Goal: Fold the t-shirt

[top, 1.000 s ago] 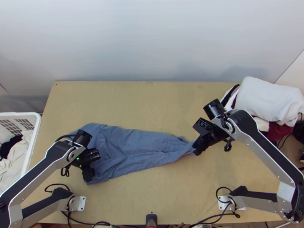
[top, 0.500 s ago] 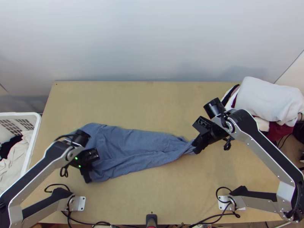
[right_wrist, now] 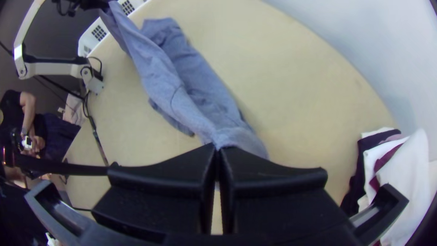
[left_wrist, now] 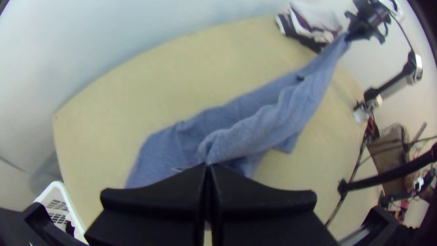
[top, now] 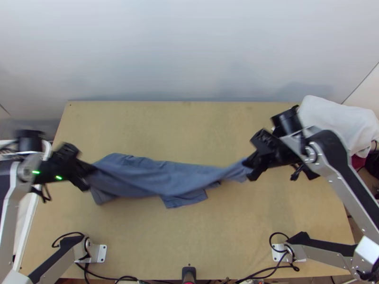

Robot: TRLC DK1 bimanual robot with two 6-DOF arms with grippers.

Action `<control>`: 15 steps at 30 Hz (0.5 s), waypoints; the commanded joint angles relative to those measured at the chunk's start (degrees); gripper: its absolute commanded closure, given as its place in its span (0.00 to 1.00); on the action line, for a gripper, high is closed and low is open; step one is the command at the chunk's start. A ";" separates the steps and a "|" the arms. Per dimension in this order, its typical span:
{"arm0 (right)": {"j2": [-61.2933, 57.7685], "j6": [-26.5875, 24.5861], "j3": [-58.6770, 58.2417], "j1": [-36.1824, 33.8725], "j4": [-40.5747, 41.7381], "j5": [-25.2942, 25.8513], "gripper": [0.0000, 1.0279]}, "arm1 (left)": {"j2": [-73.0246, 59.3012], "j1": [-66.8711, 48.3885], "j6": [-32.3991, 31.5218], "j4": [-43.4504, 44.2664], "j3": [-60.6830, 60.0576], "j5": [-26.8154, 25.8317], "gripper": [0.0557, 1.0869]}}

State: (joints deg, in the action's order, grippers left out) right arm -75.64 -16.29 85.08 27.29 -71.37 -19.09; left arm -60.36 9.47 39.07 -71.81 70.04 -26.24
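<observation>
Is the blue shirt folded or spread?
Neither: the shirt is bunched lengthwise, strung between the left gripper and right gripper, part lying on the table.

the top view looks steeply down from high over the near edge of the tabletop [top: 189,128], farthest back. the left wrist view looks across from close by the white basket [left_wrist: 67,200] toward the piled clothes [top: 338,123], the right wrist view from the pile's side back toward the basket; all three share the blue t-shirt [top: 166,177].

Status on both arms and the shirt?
Left gripper: shut on shirt. Right gripper: shut on shirt. Blue t-shirt: stretched between them, bunched, unfolded. No obstruction seen between grippers.
</observation>
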 commanded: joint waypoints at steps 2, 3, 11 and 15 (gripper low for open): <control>0.84 5.22 18.37 -3.65 2.73 0.20 0.97 | 1.65 14.61 -11.03 6.16 15.74 -8.48 0.96; 0.23 6.19 21.45 -4.09 2.73 0.37 0.97 | 1.73 14.61 -12.44 7.21 17.15 -8.48 0.96; -0.57 13.75 36.65 -13.14 3.70 0.37 0.97 | 0.50 21.46 -29.93 22.77 27.52 -7.95 0.96; 0.84 16.65 48.25 -18.06 3.96 0.28 0.97 | 1.38 27.18 -37.75 25.49 33.67 -8.04 0.96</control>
State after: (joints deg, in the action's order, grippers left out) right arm -76.16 -4.23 117.91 16.25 -68.29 -18.96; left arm -59.51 28.36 13.10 -53.06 94.30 -34.02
